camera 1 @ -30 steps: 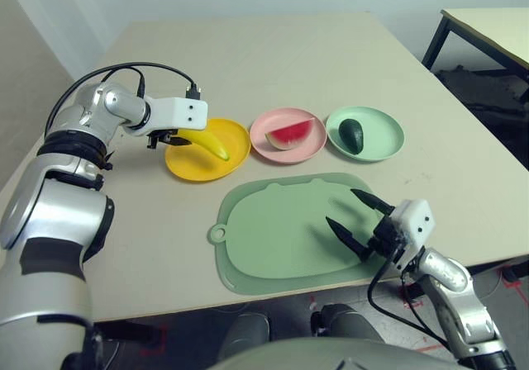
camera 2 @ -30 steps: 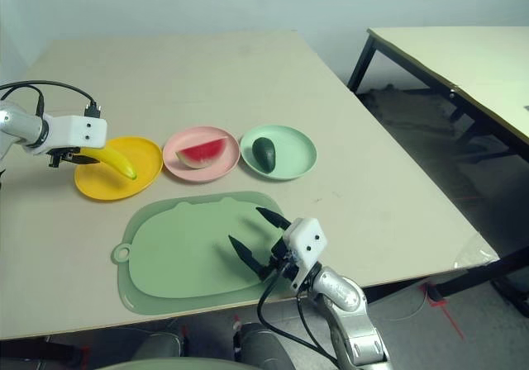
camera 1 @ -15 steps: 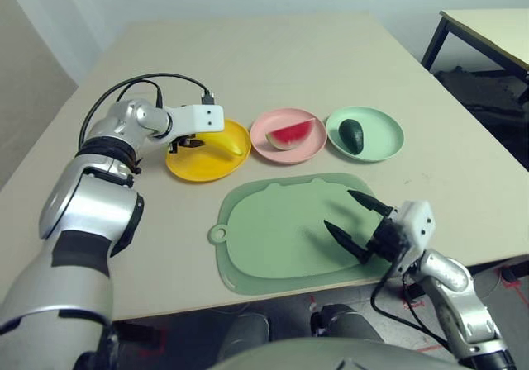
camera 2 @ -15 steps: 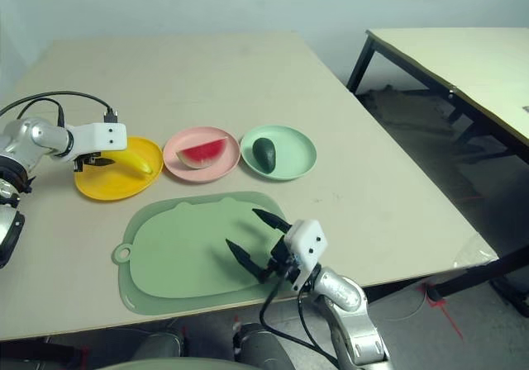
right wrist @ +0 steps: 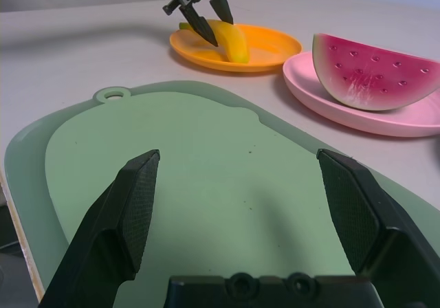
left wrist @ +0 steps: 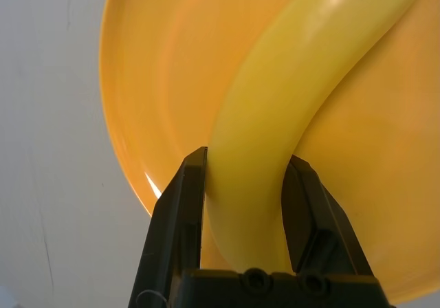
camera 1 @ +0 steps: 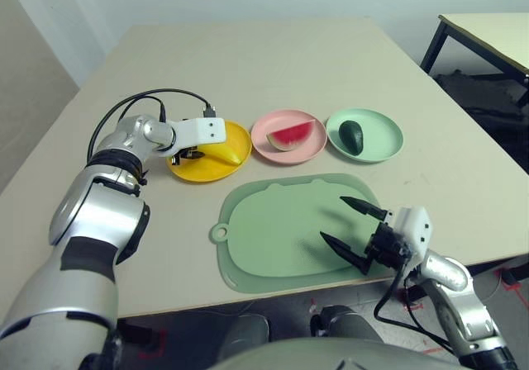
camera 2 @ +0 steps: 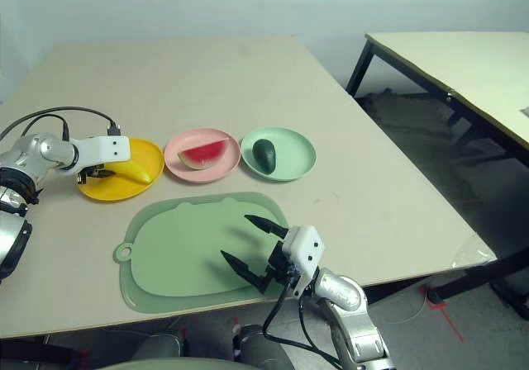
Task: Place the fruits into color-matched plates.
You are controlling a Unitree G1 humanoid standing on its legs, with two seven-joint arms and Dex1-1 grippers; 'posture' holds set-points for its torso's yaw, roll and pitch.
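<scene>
Two black fingers of the right gripper (camera 1: 357, 234) stand spread wide, holding nothing, above the near right part of the large pale green cutting mat (camera 1: 273, 230) with its handle hole. Beyond it runs a row of three round shallow plastic plates (all close together): on the yellow-orange plate (camera 1: 192, 169) the left gripper (right wrist: 203, 12) pinches the curved yellow toy banana (left wrist: 289, 108), which rests in the dish. Next along, the red watermelon wedge (camera 1: 289, 135) lies on the pink plate (camera 1: 263, 149), and the dark green egg-shaped avocado (camera 1: 352, 135) on the mint green plate (camera 1: 387, 143).
</scene>
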